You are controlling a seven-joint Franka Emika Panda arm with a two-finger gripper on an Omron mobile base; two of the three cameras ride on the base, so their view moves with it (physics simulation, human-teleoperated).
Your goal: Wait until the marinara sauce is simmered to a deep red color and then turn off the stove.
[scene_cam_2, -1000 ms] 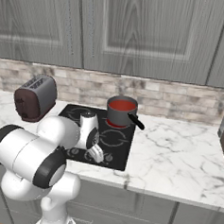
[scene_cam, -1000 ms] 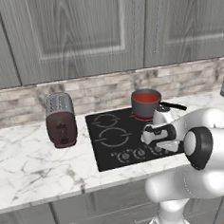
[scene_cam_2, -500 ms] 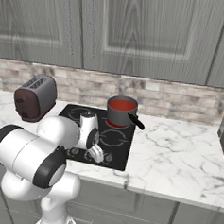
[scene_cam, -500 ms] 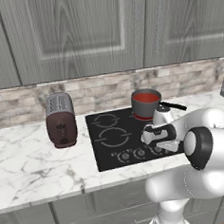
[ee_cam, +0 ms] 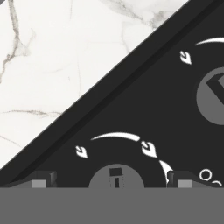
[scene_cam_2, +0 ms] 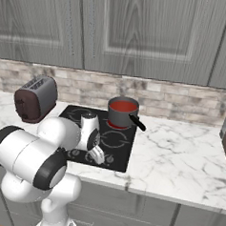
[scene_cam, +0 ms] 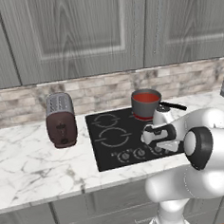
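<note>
Because the task ends at a knob, the gripper point(ee_cam: 112, 183) hangs low over the front edge of the stove point(scene_cam: 111, 142), its two finger tips set wide apart on either side of one round knob point(ee_cam: 116, 176) at the bottom centre of the hand view; the jaws stand open and touch nothing that can be seen; this reads as a waiting pose, ready to close and twist. The marinara sauce point(scene_cam: 145, 98) sits in its grey saucepan point(scene_cam_2: 122, 116) on the back burner, right of centre in the left base view, its surface a full red. The knob is cut off by the lower edge, so its pointer setting is hard to read; a second knob point(ee_cam: 213, 96) is cropped at the right edge; in the left base view the arm hides part of the knob row.
</note>
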